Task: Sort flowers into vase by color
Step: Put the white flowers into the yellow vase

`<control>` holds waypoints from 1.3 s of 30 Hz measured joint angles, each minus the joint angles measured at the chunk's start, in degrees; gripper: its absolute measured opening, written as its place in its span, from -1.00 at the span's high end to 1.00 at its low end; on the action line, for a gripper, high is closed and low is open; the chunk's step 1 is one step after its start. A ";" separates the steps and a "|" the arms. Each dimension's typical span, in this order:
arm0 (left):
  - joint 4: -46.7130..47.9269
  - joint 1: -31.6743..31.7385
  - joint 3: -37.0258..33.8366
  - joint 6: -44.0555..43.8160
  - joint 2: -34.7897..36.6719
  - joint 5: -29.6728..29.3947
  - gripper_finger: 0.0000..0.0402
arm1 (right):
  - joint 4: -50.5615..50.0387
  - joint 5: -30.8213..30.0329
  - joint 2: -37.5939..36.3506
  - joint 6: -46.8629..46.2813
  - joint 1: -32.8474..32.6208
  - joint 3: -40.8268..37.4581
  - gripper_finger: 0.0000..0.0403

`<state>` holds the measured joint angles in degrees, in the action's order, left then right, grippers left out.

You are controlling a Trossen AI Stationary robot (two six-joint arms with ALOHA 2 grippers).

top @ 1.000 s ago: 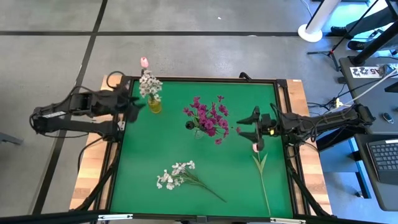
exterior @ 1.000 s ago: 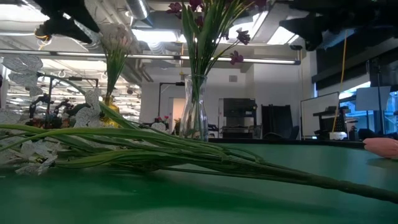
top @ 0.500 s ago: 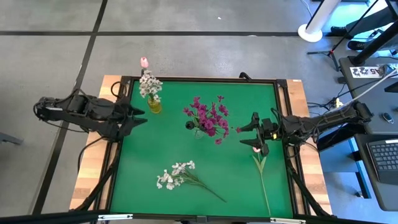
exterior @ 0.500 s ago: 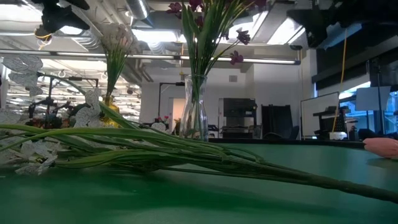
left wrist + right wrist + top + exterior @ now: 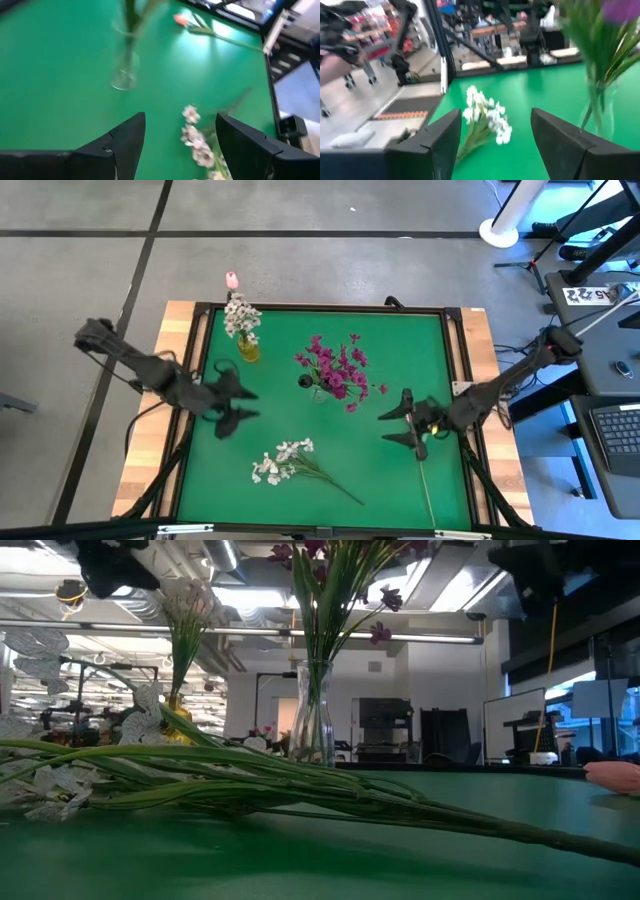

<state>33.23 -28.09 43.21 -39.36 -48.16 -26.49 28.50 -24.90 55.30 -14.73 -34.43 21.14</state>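
Note:
A white blossom spray (image 5: 283, 460) lies flat on the green table (image 5: 300, 425) near the front; its long stems cross the low view (image 5: 250, 790). Magenta-purple flowers (image 5: 335, 368) stand in a clear vase (image 5: 312, 725). White blossoms stand in a yellow vase (image 5: 245, 345) at the far left, with a pink bud (image 5: 232, 278) above it. A pink tulip's stem (image 5: 425, 480) lies at the right, and its bud shows in the low view (image 5: 612, 775). My left gripper (image 5: 243, 404) is open above the table, left of the clear vase. My right gripper (image 5: 388, 429) is open over the tulip's bud end.
A raised black frame (image 5: 320, 308) borders the table, with wooden boards (image 5: 150, 440) outside it. Bare green mat lies between the clear vase and the white spray. Desks and equipment (image 5: 600, 300) stand beyond the right edge.
My left gripper has swung from beside the yellow vase toward the near edge and the table's middle, closer to the white spray. My right gripper has moved toward the near edge, over the tulip's bud end. The flowers and vases have stayed in place.

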 joint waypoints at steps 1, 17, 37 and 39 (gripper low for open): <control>-1.89 -1.47 -0.29 -0.54 -1.74 -0.50 -0.17 | 0.27 -1.12 2.06 -0.63 -0.85 0.49 -0.17; -19.07 -20.86 -0.40 -8.47 -23.79 -15.56 -0.17 | -11.41 -4.02 43.35 -9.77 -3.94 30.18 -0.17; -20.61 -21.50 -0.40 -11.18 -28.37 -18.08 -0.17 | -16.77 3.22 59.95 -25.91 1.83 40.99 -0.17; -20.56 -21.32 -0.40 -11.18 -28.37 -18.46 -0.17 | -14.36 3.58 60.74 -25.93 1.83 41.00 -0.17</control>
<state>12.67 -49.41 42.81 -50.54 -76.53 -44.95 14.14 -21.32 116.04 -40.66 -32.60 62.14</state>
